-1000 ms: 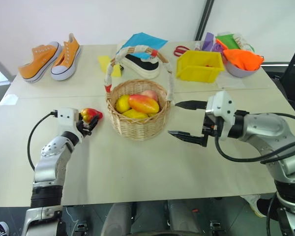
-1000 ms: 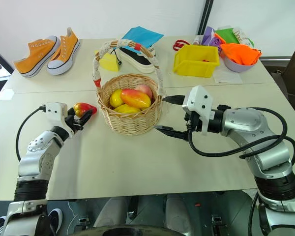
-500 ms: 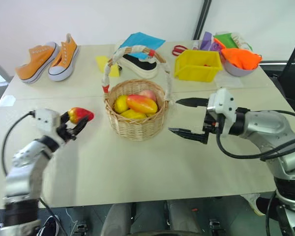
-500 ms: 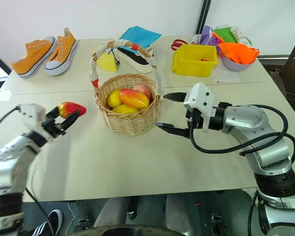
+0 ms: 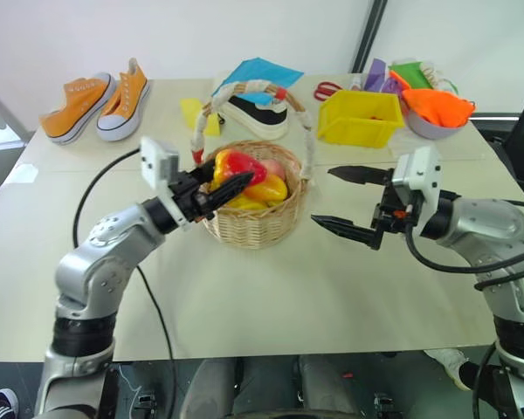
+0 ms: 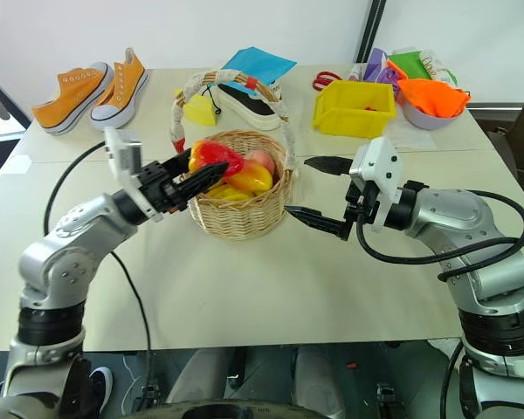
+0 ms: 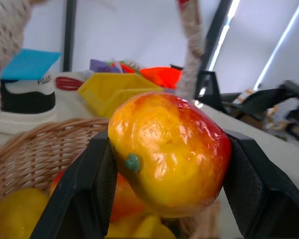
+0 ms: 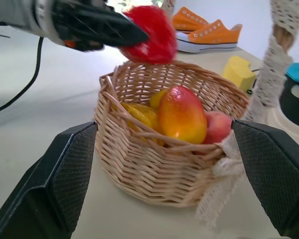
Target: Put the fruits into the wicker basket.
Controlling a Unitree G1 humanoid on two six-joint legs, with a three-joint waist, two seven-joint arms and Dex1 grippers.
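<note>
The red fruit (image 5: 236, 164) with the yellow patch is pinched between my left gripper's (image 5: 224, 185) two black fingers, held in the air just above the near-left rim of the wicker basket (image 5: 255, 223). It hangs over the fruits already inside, not resting on them as far as I can tell: the mango (image 8: 182, 113) lies below and a little beyond it, with a yellow fruit (image 8: 140, 113) beside that. So the gap that counts is straight down. The opening sits directly under the load, and the fingers point across the rim toward the middle. I judge a short push inward and then a release would drop it in. The arched handle (image 5: 249, 87) rises behind the fruit, toward the far side, so I'd keep the wrist low to stay clear of it.

My right gripper (image 5: 351, 202) waits on the other side of the basket, fingers spread wide, holding nothing. The left arm is plainly the one to finish this.
</note>
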